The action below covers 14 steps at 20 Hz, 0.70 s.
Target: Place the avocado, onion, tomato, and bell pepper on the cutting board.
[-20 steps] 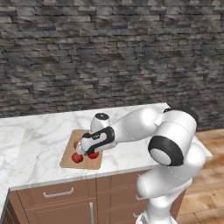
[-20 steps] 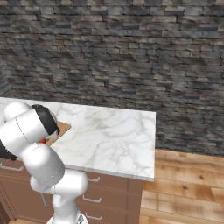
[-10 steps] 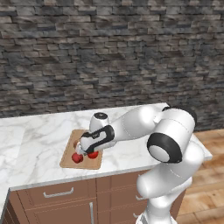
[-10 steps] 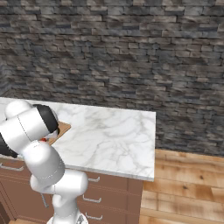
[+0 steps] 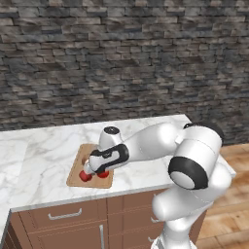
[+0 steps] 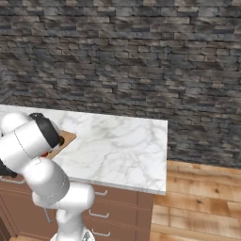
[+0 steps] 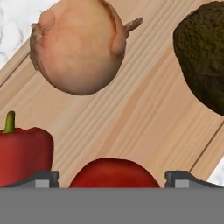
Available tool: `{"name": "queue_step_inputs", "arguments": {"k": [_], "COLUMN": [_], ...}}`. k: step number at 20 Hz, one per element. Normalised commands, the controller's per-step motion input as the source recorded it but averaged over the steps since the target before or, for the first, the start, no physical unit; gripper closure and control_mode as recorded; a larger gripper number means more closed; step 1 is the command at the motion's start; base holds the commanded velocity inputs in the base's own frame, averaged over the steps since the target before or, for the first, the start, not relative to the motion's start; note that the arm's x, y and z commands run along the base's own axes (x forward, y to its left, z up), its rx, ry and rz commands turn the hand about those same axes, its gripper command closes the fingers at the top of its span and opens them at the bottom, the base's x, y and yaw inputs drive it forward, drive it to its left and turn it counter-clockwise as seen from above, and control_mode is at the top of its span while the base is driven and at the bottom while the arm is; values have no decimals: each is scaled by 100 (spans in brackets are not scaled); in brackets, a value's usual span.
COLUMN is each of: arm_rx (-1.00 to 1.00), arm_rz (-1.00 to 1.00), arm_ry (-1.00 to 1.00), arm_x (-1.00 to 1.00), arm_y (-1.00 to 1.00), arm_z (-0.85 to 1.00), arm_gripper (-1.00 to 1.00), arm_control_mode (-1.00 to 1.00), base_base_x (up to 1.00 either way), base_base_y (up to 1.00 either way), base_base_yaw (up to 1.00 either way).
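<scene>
— Where's the produce, seen from the gripper (image 7: 113, 181)?
— All on the board (image 7: 144, 118). Tomato (image 7: 113, 173) right between the fingertips (image 7: 43, 178), low in the hand view. Pepper (image 7: 24, 153) just left of it, green stem up. Onion (image 7: 78, 46) farther ahead and left, long axis crosswise, root tip pointing right. Avocado (image 7: 203, 54) ahead to the right, partly cut off by the frame.
— Jaws?
— Spread wide, one tip either side of the tomato; contact can't be told.
— From the left base view?
— Gripper (image 5: 91, 171) low over the board (image 5: 76, 172), two red items beside it.
</scene>
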Motion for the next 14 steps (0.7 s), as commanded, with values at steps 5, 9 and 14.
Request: {"name": "queue_step_inputs", "arguments": {"k": [5,9,14], "arm_rx": [0,0,0], "arm_rz": [0,0,0], "arm_ry": [-1,-6,-11], "arm_x": [-10,-8,-8], "arm_y": [0,0,0], "arm_z": [5,28,60], "arm_gripper": [-100,-100,-100], "arm_control_mode": [-100,-100,-100], "base_base_x": [0,0,0], "base_base_y": [0,0,0], "base_base_yaw": [0,0,0]}}
